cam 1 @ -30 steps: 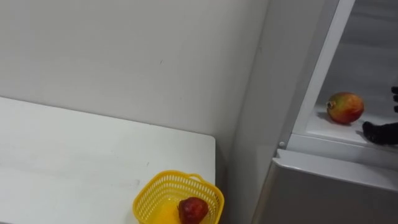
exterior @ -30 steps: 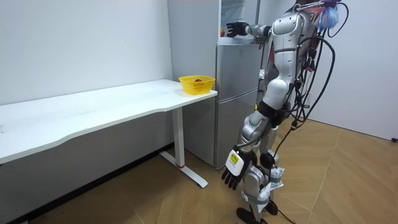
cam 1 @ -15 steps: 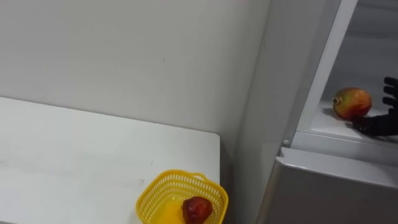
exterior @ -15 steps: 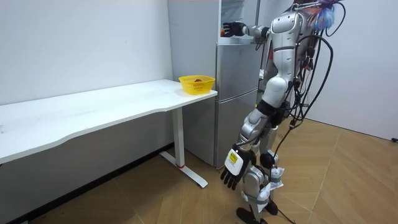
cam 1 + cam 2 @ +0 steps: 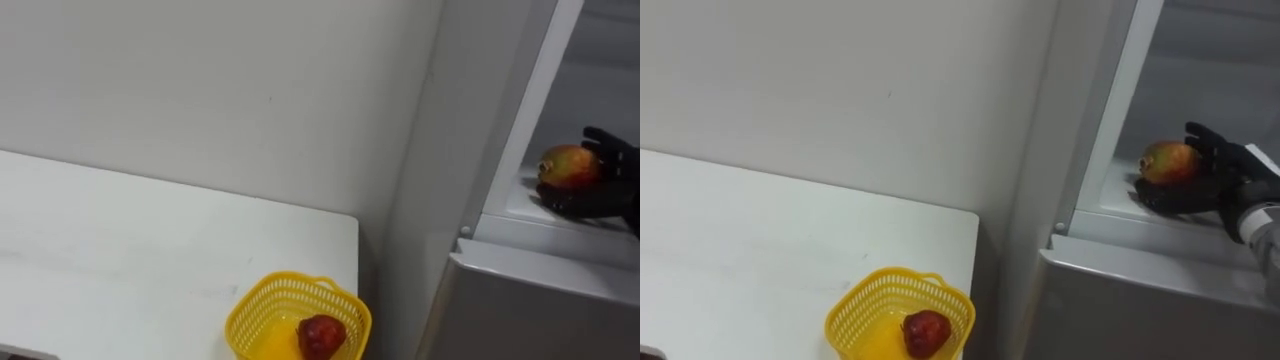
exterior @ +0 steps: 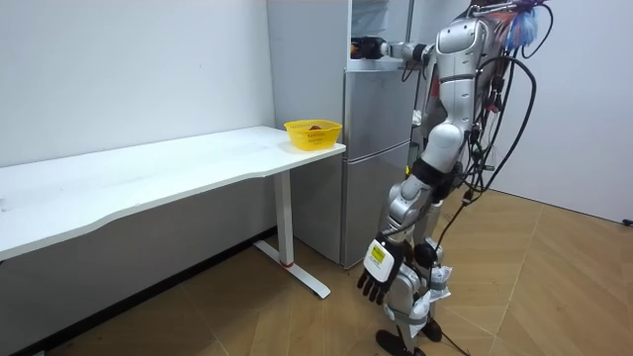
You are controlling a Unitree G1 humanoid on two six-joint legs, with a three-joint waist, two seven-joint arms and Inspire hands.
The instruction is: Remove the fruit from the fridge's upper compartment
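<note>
Mango point(image 5: 1167, 160) on fridge shelf point(image 5: 1115, 208), right robot hand point(image 5: 1205, 183) curled round it; grip looks shallow, could slip & roll off shelf.

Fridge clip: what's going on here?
The robot stands at the open upper part of the fridge. Its right hand reaches inside, fingers curled round a red-yellow mango that sits on the shelf, not yet lifted out. Its left hand hangs open by its leg. On the white table beside the fridge, a yellow basket holds a red fruit.
</note>
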